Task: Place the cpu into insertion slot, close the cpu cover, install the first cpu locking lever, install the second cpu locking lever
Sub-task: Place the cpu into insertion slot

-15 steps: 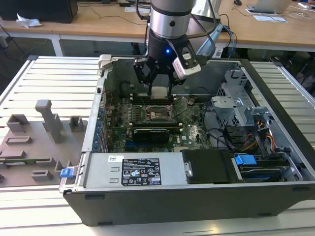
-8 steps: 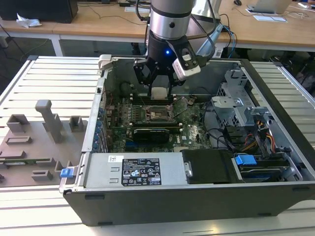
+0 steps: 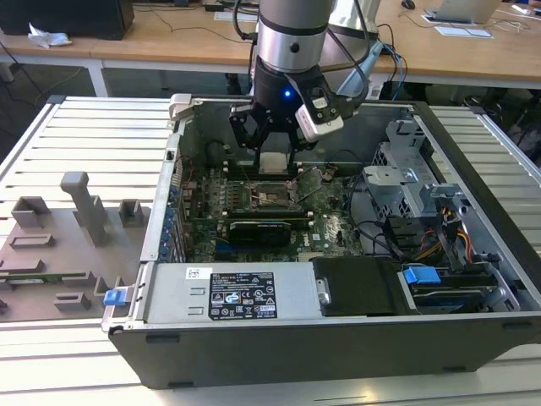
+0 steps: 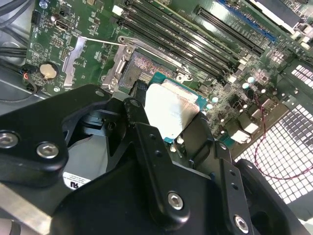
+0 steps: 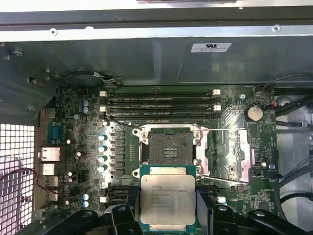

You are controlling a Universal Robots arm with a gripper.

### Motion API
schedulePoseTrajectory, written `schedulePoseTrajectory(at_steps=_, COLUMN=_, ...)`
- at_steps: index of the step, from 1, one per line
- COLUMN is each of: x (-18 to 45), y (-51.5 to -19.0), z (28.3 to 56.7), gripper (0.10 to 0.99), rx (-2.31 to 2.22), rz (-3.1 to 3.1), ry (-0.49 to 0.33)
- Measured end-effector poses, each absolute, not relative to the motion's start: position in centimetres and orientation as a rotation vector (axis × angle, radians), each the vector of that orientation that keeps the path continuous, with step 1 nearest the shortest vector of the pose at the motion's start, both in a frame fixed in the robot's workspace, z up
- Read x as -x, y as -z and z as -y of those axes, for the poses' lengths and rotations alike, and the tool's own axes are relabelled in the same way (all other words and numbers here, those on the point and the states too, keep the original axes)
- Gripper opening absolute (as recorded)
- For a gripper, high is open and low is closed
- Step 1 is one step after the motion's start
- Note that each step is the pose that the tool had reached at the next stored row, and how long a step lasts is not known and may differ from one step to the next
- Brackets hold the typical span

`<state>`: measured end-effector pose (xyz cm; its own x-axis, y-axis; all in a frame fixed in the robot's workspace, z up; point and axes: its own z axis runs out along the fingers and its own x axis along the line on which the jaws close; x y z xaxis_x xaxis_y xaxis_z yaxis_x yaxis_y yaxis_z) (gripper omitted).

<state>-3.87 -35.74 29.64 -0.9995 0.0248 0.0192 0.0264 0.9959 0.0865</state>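
Exterior view overlooks the case (image 3: pixel 254 359); both wrist views closely share motherboard (image 5: pixel 234 110)

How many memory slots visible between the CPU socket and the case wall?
4 memory slots, side by side between the insertion slot and the chassis wall. More may sit across the socket, hidden by the cpu in the gripper.

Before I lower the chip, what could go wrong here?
The cpu, held in the gripper, appears offset from the insertion slot in the first wrist view; lowering now could land an edge on the slot's metal rim or exposed contacts. A thin metal rod runs beside the slot; the gripper might snag it on descent.
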Motion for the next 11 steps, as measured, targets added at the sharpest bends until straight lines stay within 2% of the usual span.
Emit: schedulePoseTrajectory(at_steps=11, x=3.84, y=-28.68, z=35.72, gripper=0.545, rx=0.040, rz=3.121, ry=0.126)
